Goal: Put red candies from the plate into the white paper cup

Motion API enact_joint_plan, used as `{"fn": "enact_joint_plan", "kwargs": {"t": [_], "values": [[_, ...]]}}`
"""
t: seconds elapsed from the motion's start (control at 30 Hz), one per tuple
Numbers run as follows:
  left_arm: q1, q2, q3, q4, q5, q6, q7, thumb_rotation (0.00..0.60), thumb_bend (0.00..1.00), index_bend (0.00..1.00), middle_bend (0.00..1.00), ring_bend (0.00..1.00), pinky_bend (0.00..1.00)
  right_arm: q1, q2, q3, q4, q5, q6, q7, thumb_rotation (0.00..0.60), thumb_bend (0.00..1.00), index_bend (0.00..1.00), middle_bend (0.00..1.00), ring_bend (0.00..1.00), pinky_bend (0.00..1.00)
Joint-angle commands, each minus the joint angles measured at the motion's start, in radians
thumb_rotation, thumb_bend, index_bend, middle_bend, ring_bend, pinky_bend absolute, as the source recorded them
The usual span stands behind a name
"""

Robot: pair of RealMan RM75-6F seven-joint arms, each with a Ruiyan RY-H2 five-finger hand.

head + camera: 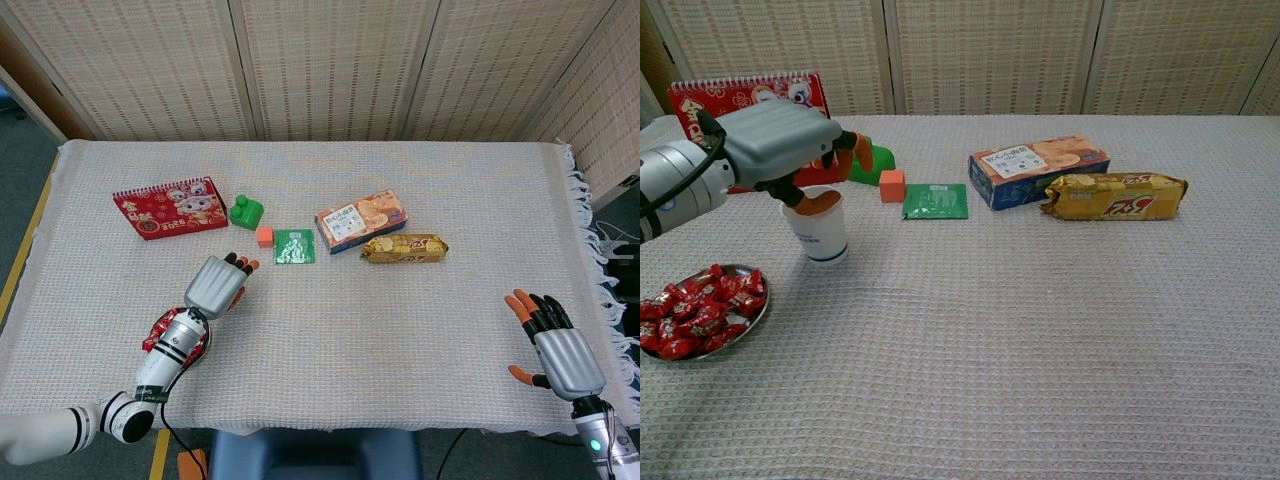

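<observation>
Orange-tipped fingers (862,153) of the left hand (775,145) are spread apart and hold nothing — they hover just above the white paper cup (818,228). Near the cup, toward the front edge of the tabletop (1040,330), the plate (732,330) carries the red candies (698,308). The right hand (555,347) rests apart at the near right corner, fingers splayed, empty.
</observation>
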State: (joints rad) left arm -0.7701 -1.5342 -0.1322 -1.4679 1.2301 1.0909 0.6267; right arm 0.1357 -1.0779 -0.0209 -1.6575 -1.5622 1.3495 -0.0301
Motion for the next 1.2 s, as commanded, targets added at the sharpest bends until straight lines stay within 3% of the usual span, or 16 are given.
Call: {"fn": "enact_joint_plan", "kwargs": {"t": [0.03,0.2,0.4,0.5,0.67,0.87,1.2], "values": [[0.049,0.067,0.04,-0.104,0.014,0.021,-0.041,0.6,0.41,0.2,0.29,0.29,0.74,0.0,0.0,-0.002,0.001,-0.004,0.001,0.002,0.6,0.06,0.0,0.0,0.0,0.0],[0.143,0.192,0.137,-0.223,0.057,0.059,-0.102,0.6,0.38,0.11,0.19,0.25,0.8,-0.003,0.003,-0.007,-0.002,-0.017,0.009,0.005,0.6,0.06,0.0,0.0,0.0,0.0],[0.251,0.256,0.254,-0.233,0.096,0.096,-0.13,0.6,0.37,0.01,0.09,0.15,0.82,-0.007,0.001,-0.015,-0.006,-0.033,0.016,-0.005,0.6,0.06,0.0,0.0,0.0,0.0],[0.286,0.26,0.287,-0.218,0.103,0.091,-0.156,0.6,0.36,0.0,0.06,0.13,0.82,-0.006,-0.002,-0.018,-0.008,-0.037,0.013,-0.013,0.6,0.06,0.0,0.0,0.0,0.0],[0.318,0.231,0.299,-0.169,0.113,0.084,-0.168,0.6,0.36,0.0,0.06,0.13,0.83,-0.005,-0.006,-0.022,-0.011,-0.045,0.011,-0.022,0.6,0.06,0.0,0.0,0.0,0.0],[0.325,0.169,0.273,-0.093,0.108,0.067,-0.137,0.6,0.35,0.01,0.06,0.13,0.83,-0.005,-0.004,-0.024,-0.012,-0.048,0.011,-0.02,0.6,0.06,0.0,0.0,0.0,0.0],[0.328,0.104,0.238,-0.02,0.102,0.039,-0.114,0.6,0.35,0.19,0.19,0.25,0.88,-0.011,0.002,-0.021,-0.009,-0.043,0.023,-0.01,0.6,0.06,0.0,0.0,0.0,0.0]]}}
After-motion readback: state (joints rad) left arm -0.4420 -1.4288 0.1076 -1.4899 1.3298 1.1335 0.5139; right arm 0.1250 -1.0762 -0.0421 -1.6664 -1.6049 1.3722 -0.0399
